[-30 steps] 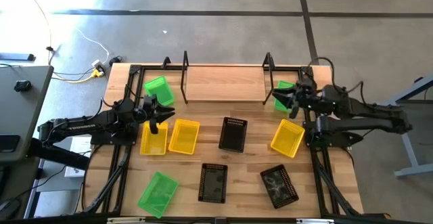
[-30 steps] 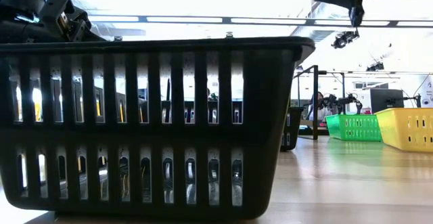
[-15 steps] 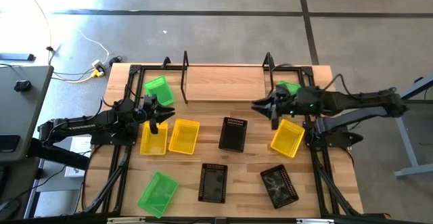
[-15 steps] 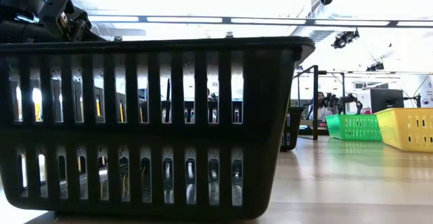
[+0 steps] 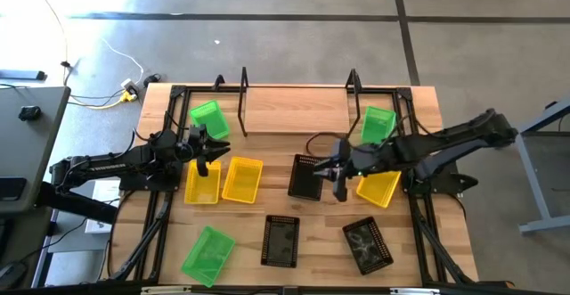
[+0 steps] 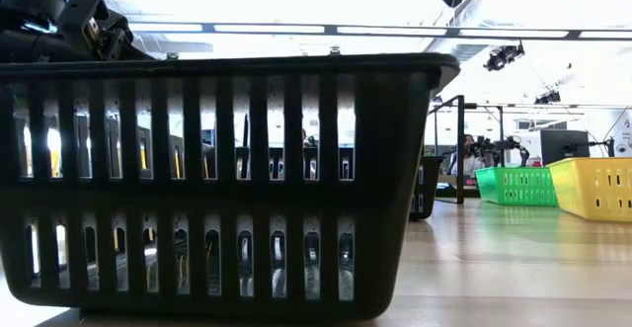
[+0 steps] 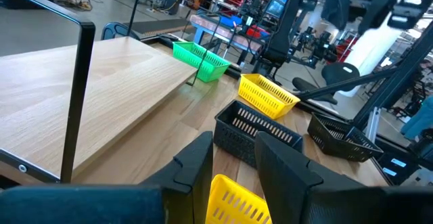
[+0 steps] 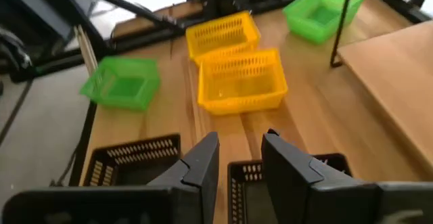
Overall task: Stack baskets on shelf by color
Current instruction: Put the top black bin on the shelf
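right gripper (image 5: 336, 172) over the middle black basket (image 5: 307, 176), fingers parted, empty.
basket sits just below the shelf (image 5: 294, 110); probably light, stiff mesh; pinch one rim wall.

1. The light wooden shelf plank (image 5: 294, 110) lies bare between its upright black wire ends (image 5: 243, 102), so its top is open from above.
2. The right gripper (image 5: 338, 172) hangs over the black mesh basket (image 5: 307, 176) at mid-table, blocking a straight drop there.
3. Two yellow mesh baskets (image 5: 223, 181) sit side by side under the left gripper (image 5: 201, 145).
4. Bare tabletop (image 5: 329, 233) shows between the two front black baskets.
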`<move>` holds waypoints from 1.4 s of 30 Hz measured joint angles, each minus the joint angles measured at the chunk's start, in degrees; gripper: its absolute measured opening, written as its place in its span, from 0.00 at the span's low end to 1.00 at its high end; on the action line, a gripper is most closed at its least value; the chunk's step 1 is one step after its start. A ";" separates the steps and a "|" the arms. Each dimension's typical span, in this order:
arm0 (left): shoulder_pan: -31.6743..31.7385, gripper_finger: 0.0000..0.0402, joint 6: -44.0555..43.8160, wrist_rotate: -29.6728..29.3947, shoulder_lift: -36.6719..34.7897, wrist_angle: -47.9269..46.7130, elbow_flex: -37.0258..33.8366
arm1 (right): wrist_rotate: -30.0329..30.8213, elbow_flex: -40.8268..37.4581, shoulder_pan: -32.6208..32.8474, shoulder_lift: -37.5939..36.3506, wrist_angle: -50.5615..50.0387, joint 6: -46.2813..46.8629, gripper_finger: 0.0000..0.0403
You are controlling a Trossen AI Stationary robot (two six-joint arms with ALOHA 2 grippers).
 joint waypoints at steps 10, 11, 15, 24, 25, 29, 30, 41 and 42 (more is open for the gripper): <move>-0.01 0.25 -0.01 0.00 -0.02 0.00 0.00 | -1.47 0.02 2.03 6.27 -0.40 -2.70 0.24; -0.01 0.25 -0.02 0.00 -0.01 0.00 0.00 | -1.83 0.02 2.03 6.87 -0.32 -3.05 0.24; 0.00 0.25 -0.02 0.00 -0.01 -0.01 0.00 | -2.43 0.03 2.01 9.49 -0.14 -4.40 0.25; -0.01 0.25 -0.03 0.00 -0.02 -0.01 0.00 | -3.19 0.04 2.01 14.11 -0.10 -4.07 0.25; -0.02 0.25 -0.02 0.00 0.00 0.00 0.00 | -3.32 0.04 2.01 14.47 -0.13 -4.08 0.25; 0.00 0.25 -0.04 0.00 -0.02 -0.01 -0.01 | -5.68 0.04 1.99 15.78 -0.15 -3.91 0.25; -0.01 0.25 -0.03 0.00 -0.02 -0.02 -0.02 | -6.18 0.04 1.97 16.16 -0.11 -3.92 0.25; 0.00 0.25 -0.02 0.00 -0.01 -0.02 0.00 | -4.26 0.04 1.88 21.73 -0.14 -5.87 0.25; -0.01 0.25 -0.03 0.00 -0.02 -0.02 0.00 | -4.32 0.04 1.88 22.23 -0.12 -6.28 0.25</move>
